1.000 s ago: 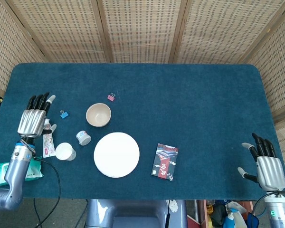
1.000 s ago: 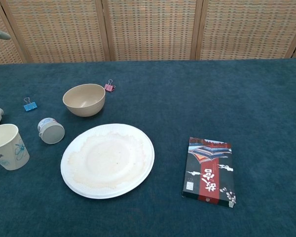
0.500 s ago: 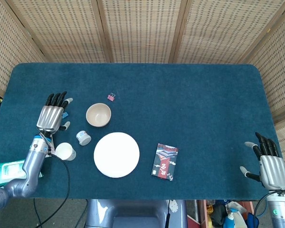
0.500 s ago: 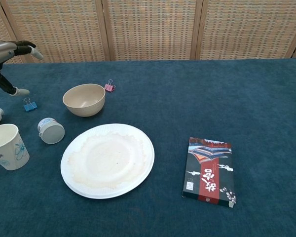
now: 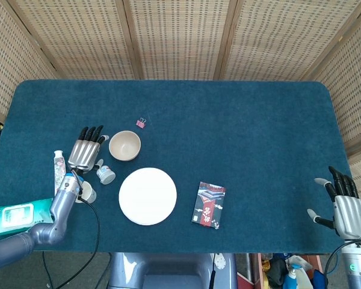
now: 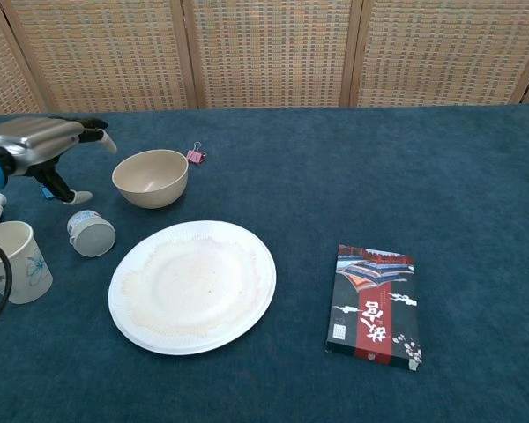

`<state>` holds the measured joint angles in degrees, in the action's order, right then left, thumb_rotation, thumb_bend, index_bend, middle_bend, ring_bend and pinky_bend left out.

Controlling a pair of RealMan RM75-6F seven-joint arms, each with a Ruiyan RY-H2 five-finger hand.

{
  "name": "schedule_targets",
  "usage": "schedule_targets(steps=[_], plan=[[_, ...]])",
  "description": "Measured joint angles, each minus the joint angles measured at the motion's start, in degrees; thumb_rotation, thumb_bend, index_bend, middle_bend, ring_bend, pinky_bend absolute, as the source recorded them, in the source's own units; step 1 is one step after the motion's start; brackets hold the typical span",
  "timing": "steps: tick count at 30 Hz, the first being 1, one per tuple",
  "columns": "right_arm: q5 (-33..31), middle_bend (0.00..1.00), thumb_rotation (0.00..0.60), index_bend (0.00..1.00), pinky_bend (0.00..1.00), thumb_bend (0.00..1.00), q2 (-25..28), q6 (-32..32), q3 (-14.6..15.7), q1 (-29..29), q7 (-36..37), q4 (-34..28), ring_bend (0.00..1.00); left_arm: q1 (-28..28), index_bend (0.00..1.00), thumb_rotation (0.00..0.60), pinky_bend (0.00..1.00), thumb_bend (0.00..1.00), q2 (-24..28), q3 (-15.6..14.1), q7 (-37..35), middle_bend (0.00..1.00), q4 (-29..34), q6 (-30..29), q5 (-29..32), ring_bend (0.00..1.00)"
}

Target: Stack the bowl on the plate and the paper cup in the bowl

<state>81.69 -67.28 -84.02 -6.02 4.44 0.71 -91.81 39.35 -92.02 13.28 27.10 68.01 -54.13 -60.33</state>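
- Left hand [image 5: 86, 153] hovers flat with fingers spread, holding nothing, just left of the bowl [image 5: 124, 146].
- Right hand [image 5: 345, 211] empty, fingers apart, at the tabletop's [image 5: 240, 120] far right edge.
- Plate [image 5: 147, 195] lies in front of the bowl; paper cup [image 6: 9, 262] stands left.

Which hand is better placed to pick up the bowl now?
Left. The left hand hovers open right beside the bowl; the right hand hovers at the table's right edge.

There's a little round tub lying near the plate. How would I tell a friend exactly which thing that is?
Start at the big white plate on the blue table. Just off its far left edge, between it and the paper cup, a small white tub lies tipped on its side. It is far smaller than the beige bowl behind it.
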Motion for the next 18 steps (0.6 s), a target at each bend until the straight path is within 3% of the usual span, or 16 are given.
schedule_targets(steps=[18], plan=[[-0.5, 0.0, 0.6, 0.22, 0.0, 0.15, -0.16, 0.14, -0.42, 0.09, 1.43, 0.99, 0.0, 4.9, 0.32, 0.6, 0.0, 0.42, -5.05, 0.58, 1.35, 0.01, -4.36, 1.86, 1.64, 0.0]])
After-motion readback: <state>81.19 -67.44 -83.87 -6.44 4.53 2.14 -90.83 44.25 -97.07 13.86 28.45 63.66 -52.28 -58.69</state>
